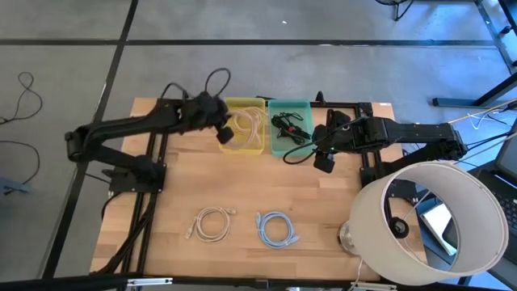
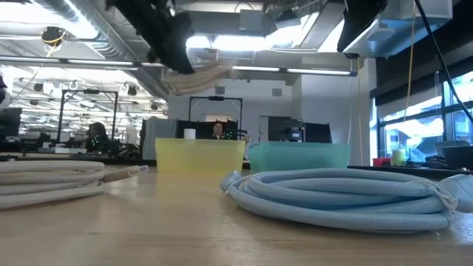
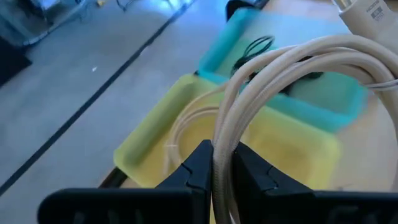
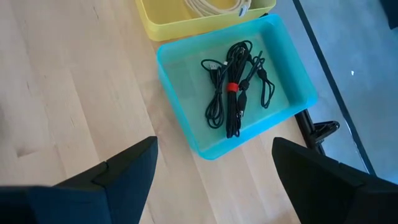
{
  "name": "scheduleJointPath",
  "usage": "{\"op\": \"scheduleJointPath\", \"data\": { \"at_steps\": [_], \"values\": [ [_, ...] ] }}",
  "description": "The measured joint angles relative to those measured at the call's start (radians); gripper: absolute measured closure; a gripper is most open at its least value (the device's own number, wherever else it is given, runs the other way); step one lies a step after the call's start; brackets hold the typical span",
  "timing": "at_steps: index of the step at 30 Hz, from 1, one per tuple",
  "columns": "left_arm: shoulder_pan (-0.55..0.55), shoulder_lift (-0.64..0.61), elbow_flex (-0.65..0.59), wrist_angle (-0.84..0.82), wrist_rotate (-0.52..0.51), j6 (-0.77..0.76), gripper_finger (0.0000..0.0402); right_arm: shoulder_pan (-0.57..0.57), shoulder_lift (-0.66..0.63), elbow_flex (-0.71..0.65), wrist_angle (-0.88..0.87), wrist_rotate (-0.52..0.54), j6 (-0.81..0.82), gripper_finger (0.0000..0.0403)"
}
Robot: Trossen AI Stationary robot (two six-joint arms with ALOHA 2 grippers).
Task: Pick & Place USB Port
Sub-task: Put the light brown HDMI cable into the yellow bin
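Pinching a cream cable (image 3: 261, 74) tight between its jaws, the left gripper (image 3: 214, 165) hangs over the yellow bin (image 1: 246, 128) at the counter's (image 1: 242, 186) far edge. Beside it, the right gripper (image 4: 211, 168) hovers near the teal bin (image 4: 186, 74), jaws spread wide, holding nothing. A black cable (image 4: 233, 93) lies inside the teal bin. Coiled white (image 1: 212, 224) and blue (image 1: 276, 228) cables rest near the front edge.
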Motion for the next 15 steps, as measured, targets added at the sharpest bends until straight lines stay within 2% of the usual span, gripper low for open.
{"op": "scheduleJointPath", "data": {
  "at_steps": [7,15],
  "values": [
    [0.172,0.199,0.057,0.004,0.121,0.083,0.037,0.0,0.0,0.0,0.0,0.0,0.005,0.0082],
    [0.269,0.396,0.071,0.085,0.2,0.125,0.037,0.0,0.0,0.0,-0.001,0.0,0.007,0.0082]
  ]
}}
